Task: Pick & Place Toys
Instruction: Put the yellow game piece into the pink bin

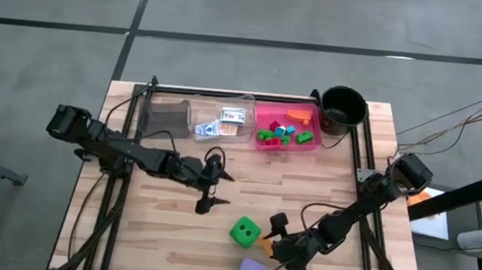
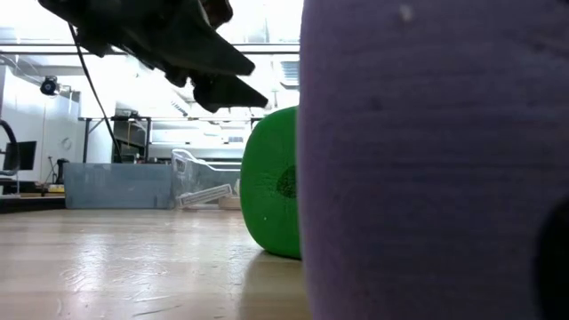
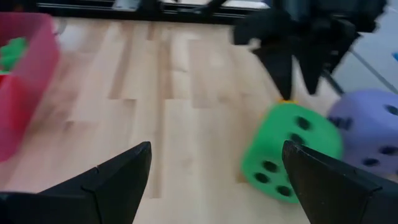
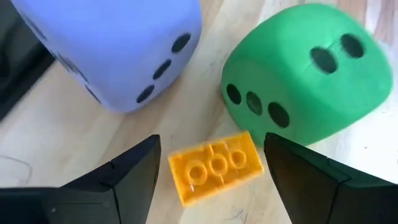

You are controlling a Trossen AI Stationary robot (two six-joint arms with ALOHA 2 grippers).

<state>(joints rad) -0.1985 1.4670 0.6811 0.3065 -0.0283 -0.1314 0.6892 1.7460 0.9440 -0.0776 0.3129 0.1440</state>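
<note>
A yellow-orange brick (image 4: 214, 167) lies flat on the table, studs down, next to a green die (image 4: 305, 74) and a purple die (image 4: 118, 50). My right gripper (image 4: 212, 143) is open above the brick, one finger on each side, touching nothing; in the high view it (image 1: 271, 236) is near the table's near edge, right of the green die (image 1: 246, 232). My left gripper (image 3: 216, 149) is open and empty over bare wood at mid table (image 1: 217, 195), facing the green die (image 3: 292, 155) and the purple die (image 3: 370, 124).
At the far edge stand a grey tray (image 1: 166, 115), a clear tray (image 1: 224, 133) with white cards, a pink tray (image 1: 265, 111) with several bricks, and a round black pot (image 1: 342, 107). The purple die (image 2: 427, 160) fills the low view's right side.
</note>
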